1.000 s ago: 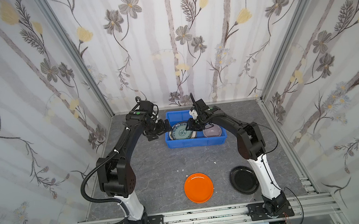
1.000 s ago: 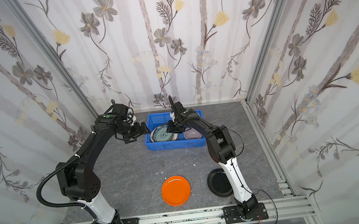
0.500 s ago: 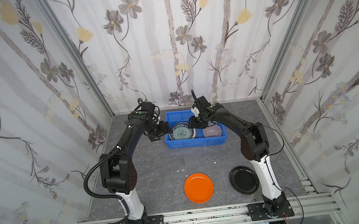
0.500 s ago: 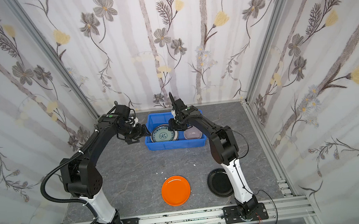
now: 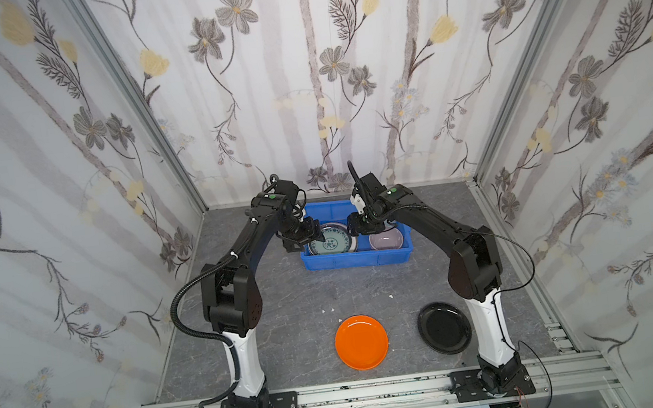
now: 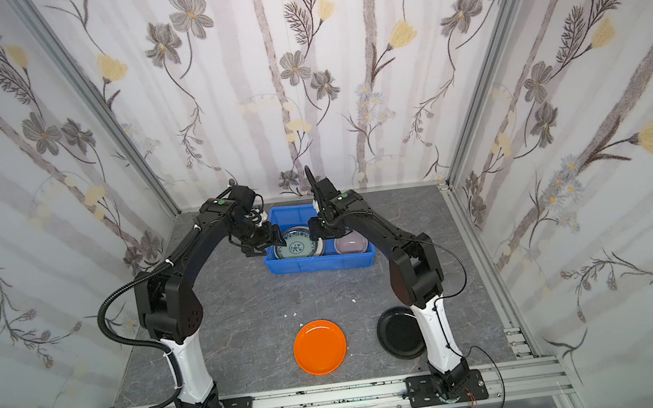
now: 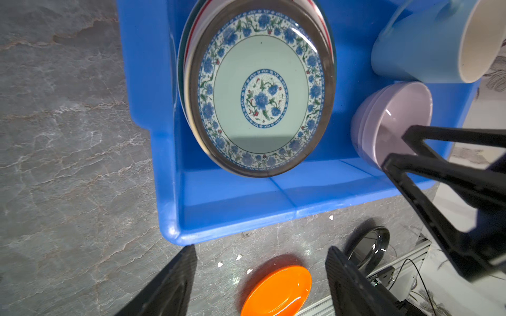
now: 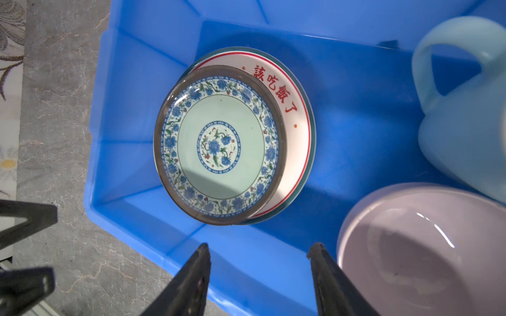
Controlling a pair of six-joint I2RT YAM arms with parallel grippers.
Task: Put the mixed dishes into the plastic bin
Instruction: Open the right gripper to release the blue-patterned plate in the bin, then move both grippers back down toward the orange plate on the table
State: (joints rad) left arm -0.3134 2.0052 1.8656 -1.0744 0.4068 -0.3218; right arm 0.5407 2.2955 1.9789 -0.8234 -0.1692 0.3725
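Teal-patterned plate (image 8: 219,145) sits in the plastic bin (image 5: 356,259), far centre, beside the lilac bowl (image 8: 410,246) and mug (image 8: 465,123). My left gripper (image 7: 260,250) and right gripper (image 8: 259,246) hover open and empty. Next, I judge, comes more work at the bin, by the teal-patterned plate.

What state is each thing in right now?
Bright blue plastic bin: partly filled.
Teal-patterned round plate: binned, topping stack.
White red-lettered plate: binned, underneath.
Lilac bowl: binned, upright.
Light blue mug: binned.
Orange plate: on table.
Glossy black plate: on table.
Left gripper: open, empty.
Right gripper: open, empty.
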